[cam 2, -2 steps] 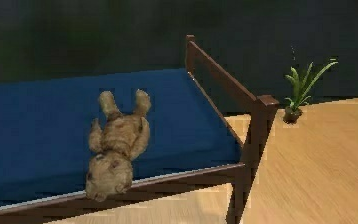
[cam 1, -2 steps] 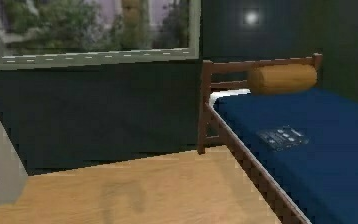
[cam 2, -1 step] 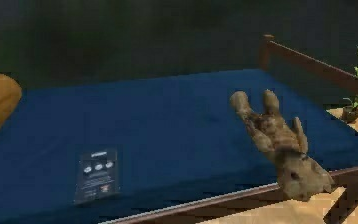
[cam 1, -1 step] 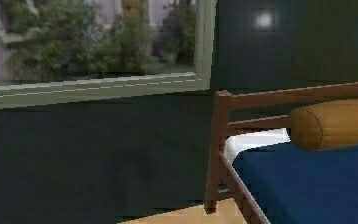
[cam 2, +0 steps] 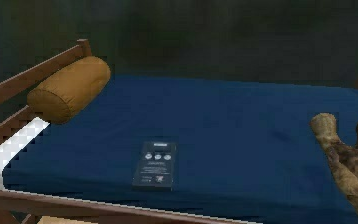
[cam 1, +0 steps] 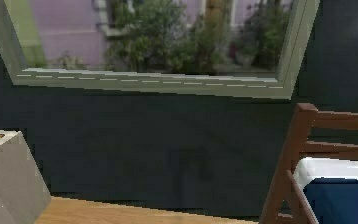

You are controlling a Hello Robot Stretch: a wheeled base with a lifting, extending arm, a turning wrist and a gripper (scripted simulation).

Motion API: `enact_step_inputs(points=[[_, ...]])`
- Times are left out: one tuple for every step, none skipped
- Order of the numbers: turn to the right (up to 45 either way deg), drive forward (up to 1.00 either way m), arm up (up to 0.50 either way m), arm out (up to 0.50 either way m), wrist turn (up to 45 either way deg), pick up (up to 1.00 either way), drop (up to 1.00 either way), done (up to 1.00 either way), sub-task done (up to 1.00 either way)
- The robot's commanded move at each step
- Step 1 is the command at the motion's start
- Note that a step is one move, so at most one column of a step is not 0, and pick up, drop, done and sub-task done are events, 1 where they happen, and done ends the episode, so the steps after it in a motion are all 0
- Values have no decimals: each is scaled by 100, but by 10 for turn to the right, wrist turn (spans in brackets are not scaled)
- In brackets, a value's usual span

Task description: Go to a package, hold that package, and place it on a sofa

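Observation:
A pale grey-beige boxy thing point(cam 1: 12, 180) stands at the forward view's bottom left; it may be a package, but I see just one corner of it. In the arm side view a bed with a dark blue mattress point(cam 2: 227, 120) and a brown wooden frame point(cam 2: 27, 85) lies across the picture.
A dark wall with a wide window point(cam 1: 157, 40) onto greenery is straight ahead. The bed's wooden corner point(cam 1: 297, 160) shows at the forward view's right. On the mattress lie a brown bolster pillow point(cam 2: 69, 88), a dark remote-like slab point(cam 2: 155, 165) and a tan plush toy point(cam 2: 345, 150).

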Motion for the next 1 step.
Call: enact_step_inputs(points=[[0,0,50,0,0,0,0,0,0]])
